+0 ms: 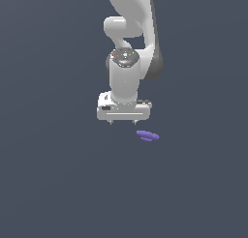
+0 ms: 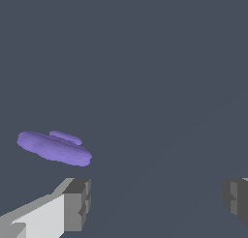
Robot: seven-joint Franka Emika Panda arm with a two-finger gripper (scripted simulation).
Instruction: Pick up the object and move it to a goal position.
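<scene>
The object (image 1: 147, 135) is a small flat elongated purple piece lying on the dark grey floor, just below and toward the exterior view's right of the white hand. My gripper (image 1: 123, 122) hangs above the floor, pointing down, with only short fingertips showing under the hand. In the wrist view the object (image 2: 54, 147) lies off to one side, outside the gap between the two grey fingers (image 2: 77, 203), beyond one fingertip. The gripper (image 2: 157, 199) stands open, wide apart, with nothing between its fingers.
The white arm (image 1: 130, 34) rises behind the hand toward the top of the exterior view. A plain dark grey floor (image 1: 58, 184) spreads all around, with no other objects in sight.
</scene>
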